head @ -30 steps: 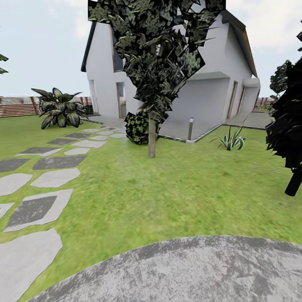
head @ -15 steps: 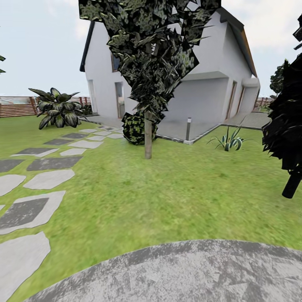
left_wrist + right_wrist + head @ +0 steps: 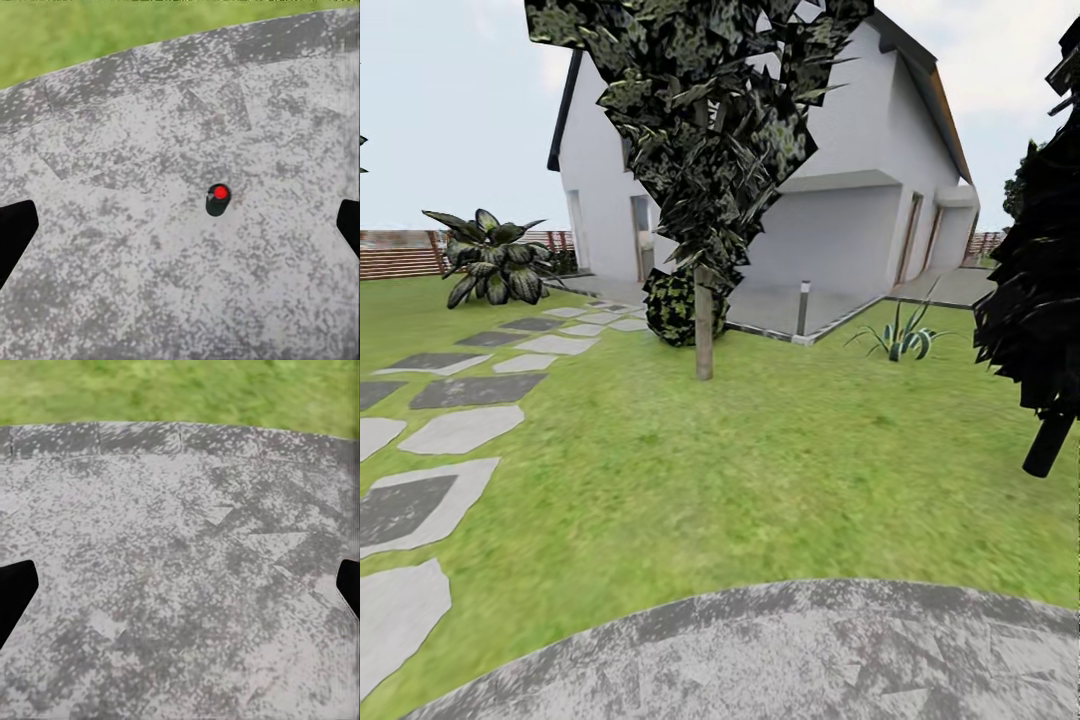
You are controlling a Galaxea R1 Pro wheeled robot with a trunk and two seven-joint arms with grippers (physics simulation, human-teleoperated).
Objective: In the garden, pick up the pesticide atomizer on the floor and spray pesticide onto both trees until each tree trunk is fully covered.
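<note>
Step in hand, as I read it: the approach, pickup not yet done. The pesticide atomizer (image 3: pixel 217 199) stands upright on the floor (image 3: pixel 150 285), seen from above w/ red top up, well inside the paved edge and apart from both fingertips of the left hand (image 3: pixel 180 229), which hangs spread wide above it. Right hand (image 3: pixel 180 589) is likewise spread wide, nothing between its fingers. A tree (image 3: pixel 704 322) stands on the lawn ahead. Next: lower the left hand, centre it on the bottle, close.
</note>
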